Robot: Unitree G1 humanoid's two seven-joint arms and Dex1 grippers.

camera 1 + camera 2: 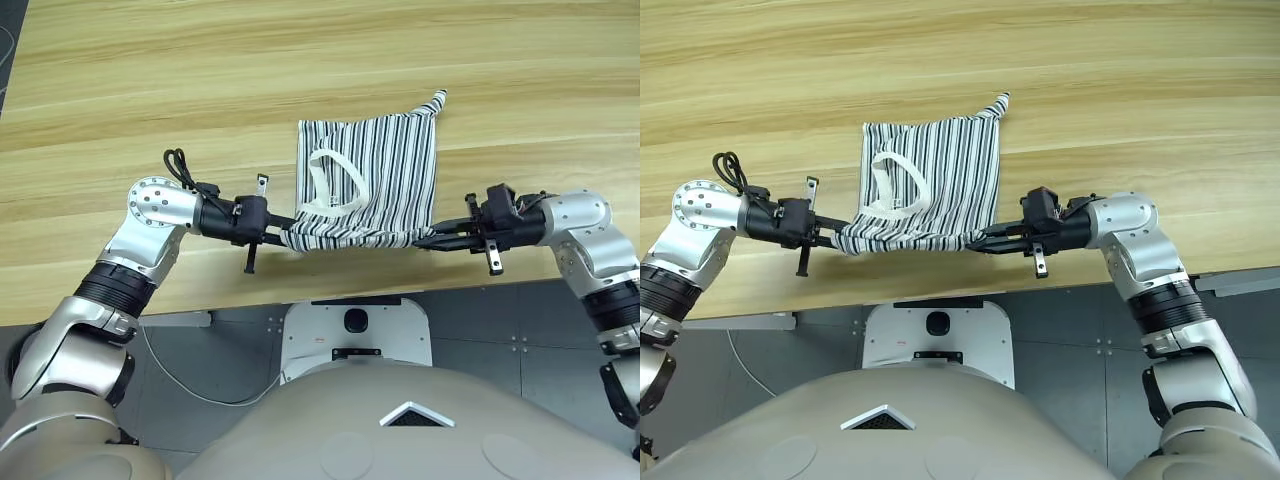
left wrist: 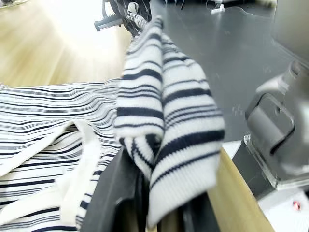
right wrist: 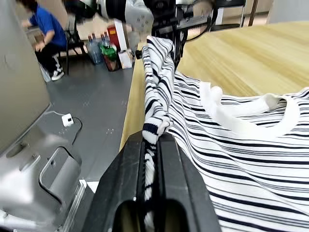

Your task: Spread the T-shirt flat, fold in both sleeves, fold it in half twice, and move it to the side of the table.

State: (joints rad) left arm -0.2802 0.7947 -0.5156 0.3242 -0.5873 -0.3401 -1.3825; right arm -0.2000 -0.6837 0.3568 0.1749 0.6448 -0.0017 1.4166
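T-shirt (image 1: 370,175): striped black and white, with a white neckband (image 1: 335,185) facing up. It is laid on the wooden table (image 1: 150,80) near the front edge, roughly midway between the two arms. One twisted corner (image 1: 437,100) is pointed toward the far side. The near edge is raised and drawn taut along the table's front edge.

Left gripper (image 1: 278,232): clamped on the near left corner, cloth bunched between its fingers.

Right gripper (image 1: 425,240): clamped on the near right corner, fabric pinched in the slot between its fingers (image 3: 176,169).
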